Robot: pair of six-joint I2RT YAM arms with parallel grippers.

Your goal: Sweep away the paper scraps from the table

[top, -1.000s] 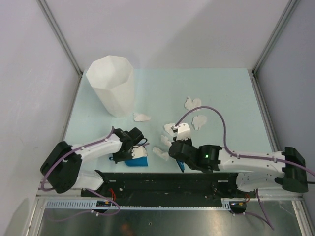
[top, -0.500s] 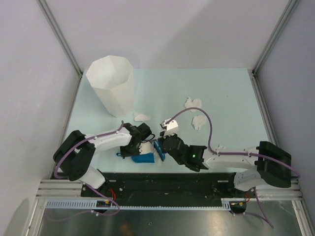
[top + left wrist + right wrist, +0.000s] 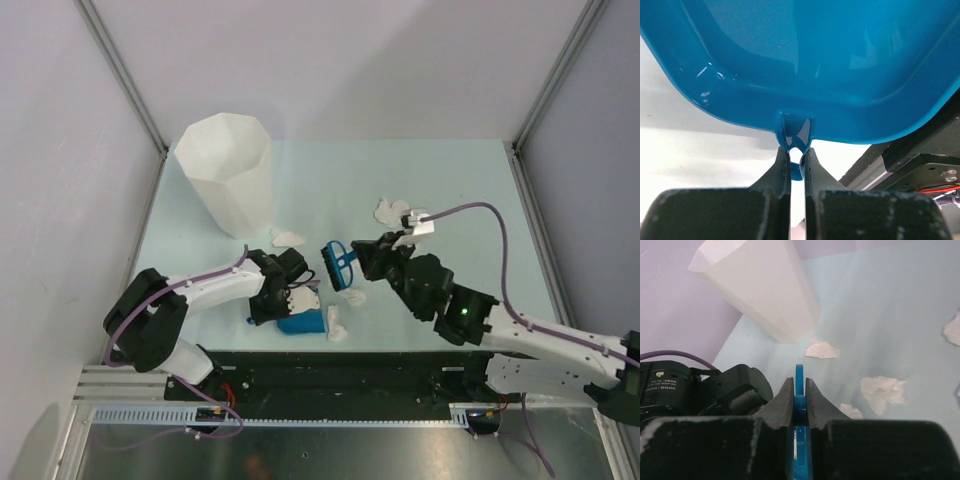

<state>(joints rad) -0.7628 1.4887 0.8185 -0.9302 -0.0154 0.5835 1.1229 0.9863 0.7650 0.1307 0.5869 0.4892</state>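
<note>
Gripping the blue brush (image 3: pixel 799 371) edge-on in the right gripper (image 3: pixel 799 389), fingers (image 3: pixel 777 407) drawn narrow and pressed to either side of its thin handle; pinching the small tab of the blue dustpan (image 3: pixel 815 60) just as closely in the left gripper (image 3: pixel 796 152). Judged as mid-sweep, between strokes: brush held out over the table (image 3: pixel 460 180), pan set low near the black front rail (image 3: pixel 330 370), the bristles well clear of the surface. Looking outward from the right fingers: nearest of the paper scraps (image 3: pixel 851 411) just ahead and slightly right of the tips, another (image 3: pixel 882 389) beyond it, a third (image 3: pixel 821 350) farther on at the foot of the white bin (image 3: pixel 760 285) — all apart from the brush, none touching it. Seen from above: one wad (image 3: pixel 353 296) just beside the brush on its near side, one (image 3: pixel 337 322) just beside the pan on its right, more (image 3: pixel 390 210) well back by the right arm's wrist. No telling from these views of any paper already inside the pan. Next, probably: lower the bristles on the far side of the two near wads, then draw them toward the pan's lip — pan flat on the table, so nothing slips beneath. After that, go for the far pieces by the bin and behind the arm.
</note>
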